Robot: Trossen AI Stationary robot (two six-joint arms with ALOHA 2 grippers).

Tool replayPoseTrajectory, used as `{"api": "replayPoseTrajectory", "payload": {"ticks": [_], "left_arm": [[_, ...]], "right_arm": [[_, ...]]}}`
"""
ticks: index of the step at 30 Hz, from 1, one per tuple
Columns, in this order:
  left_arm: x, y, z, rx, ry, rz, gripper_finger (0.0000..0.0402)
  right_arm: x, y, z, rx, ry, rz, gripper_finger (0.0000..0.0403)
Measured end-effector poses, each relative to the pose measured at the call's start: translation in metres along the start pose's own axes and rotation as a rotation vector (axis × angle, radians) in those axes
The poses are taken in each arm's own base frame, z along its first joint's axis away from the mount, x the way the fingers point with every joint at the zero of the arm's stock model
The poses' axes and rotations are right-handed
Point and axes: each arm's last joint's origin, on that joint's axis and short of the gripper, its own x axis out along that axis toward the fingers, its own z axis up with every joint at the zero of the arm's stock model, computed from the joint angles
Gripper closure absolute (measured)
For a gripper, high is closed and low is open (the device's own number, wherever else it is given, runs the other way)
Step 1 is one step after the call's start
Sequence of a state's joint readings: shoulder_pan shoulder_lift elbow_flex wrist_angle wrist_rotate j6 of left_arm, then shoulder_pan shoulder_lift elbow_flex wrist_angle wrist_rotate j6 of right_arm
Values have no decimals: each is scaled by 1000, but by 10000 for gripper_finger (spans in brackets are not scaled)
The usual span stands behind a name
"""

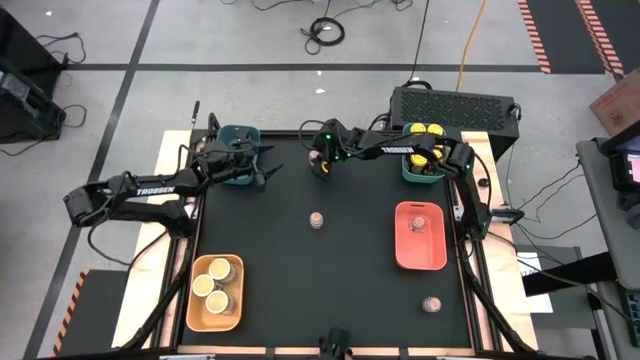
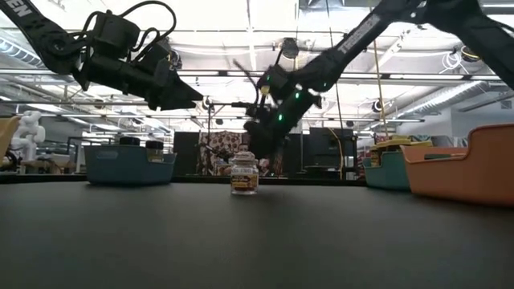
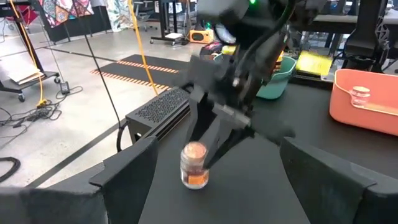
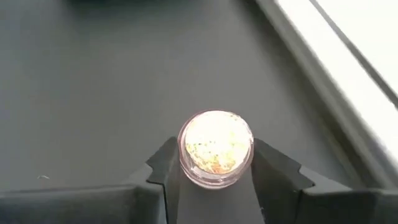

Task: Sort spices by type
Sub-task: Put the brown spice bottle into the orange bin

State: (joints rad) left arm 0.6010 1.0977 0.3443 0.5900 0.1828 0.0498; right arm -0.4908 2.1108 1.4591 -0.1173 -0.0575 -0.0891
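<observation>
A tiny pinkish-lidded jar (image 4: pixel 216 144) stands on the black table near its far edge; it also shows in the left wrist view (image 3: pixel 194 163). My right gripper (image 1: pixel 322 165) is shut on it. My left gripper (image 1: pixel 262 178) hovers open and empty to the left of that jar, beside a dark teal tray (image 1: pixel 238 150). A second pinkish-lidded jar (image 1: pixel 316 218) stands alone at the table's middle, a third (image 1: pixel 432 304) near the right front, and another (image 1: pixel 420 222) in the red tray (image 1: pixel 420 255). My right gripper pinches the pinkish-lidded jar by its round side wall (image 4: pixel 184 163), just under the lid, between its two fingers. The fingers (image 4: pixel 272 171) come from above, slanting down. The jar is upright, and its base seems to rest on the table (image 3: pixel 196 183).
An orange tray (image 1: pixel 192 310) at the front left holds three tan-lidded jars. A teal tray (image 1: pixel 408 172) at the far right holds yellow-lidded jars. The dark teal tray holds dark-lidded jars (image 2: pixel 128 142). A black box (image 1: pixel 455 105) stands behind the far edge.
</observation>
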Motion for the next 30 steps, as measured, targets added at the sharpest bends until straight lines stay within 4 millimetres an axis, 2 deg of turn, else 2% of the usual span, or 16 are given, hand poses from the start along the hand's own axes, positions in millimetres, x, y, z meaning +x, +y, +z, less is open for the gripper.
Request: {"api": "replayPoseTrajectory", "payload": {"ticks": [4,7,13,18,21,24,27,30], "left_arm": [[0,-1,0,0,-2,-15,61],[0,-1,0,0,-3,-35,61],[0,-3,-1,-2,4,-84,61],[0,-4,-1,7,2,-114,61],[0,-4,-1,7,1,-135,61],[0,-5,-1,7,-1,-153,61],[0,-5,0,8,-6,-168,61],[0,-6,-1,6,-2,-189,61]], "right_arm": [[-32,4,19,-9,-41,0,262],[-60,15,28,-16,-23,18,254],[-123,53,42,6,-1,86,255],[-167,95,40,36,49,165,253],[-192,117,34,29,91,207,253],[-212,136,23,41,128,173,253],[-226,150,0,95,152,136,251],[-235,159,-30,189,186,104,251]]}}
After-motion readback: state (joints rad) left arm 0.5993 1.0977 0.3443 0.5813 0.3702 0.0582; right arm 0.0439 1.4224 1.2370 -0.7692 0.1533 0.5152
